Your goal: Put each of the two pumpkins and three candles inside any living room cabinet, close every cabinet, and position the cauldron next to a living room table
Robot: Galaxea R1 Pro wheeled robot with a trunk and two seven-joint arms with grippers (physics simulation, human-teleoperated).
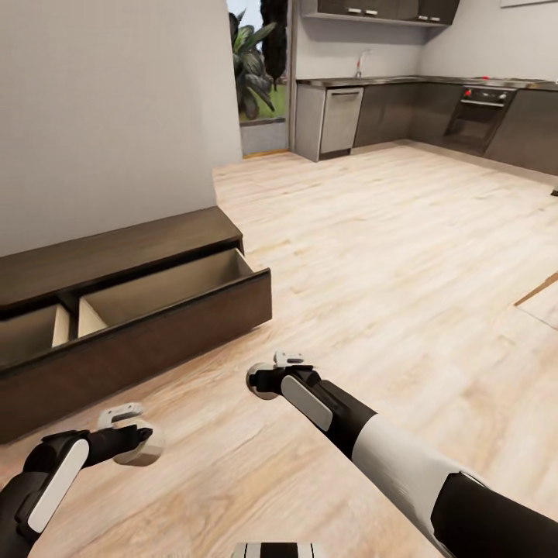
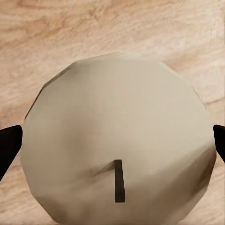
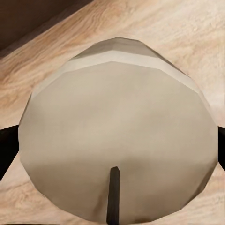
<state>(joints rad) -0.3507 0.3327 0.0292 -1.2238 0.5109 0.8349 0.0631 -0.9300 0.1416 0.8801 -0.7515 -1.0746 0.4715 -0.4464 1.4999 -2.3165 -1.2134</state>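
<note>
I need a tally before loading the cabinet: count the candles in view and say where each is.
2. One candle sits between the left gripper's fingers, the other candle between the right gripper's fingers, both above the wood floor. A third may be out of view.

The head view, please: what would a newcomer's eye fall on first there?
Probably the candle in the left gripper and the other candle in the right gripper, both held low over the plank floor. Next, the dark cabinet on the left by the wall, its drawer pulled open.
</note>
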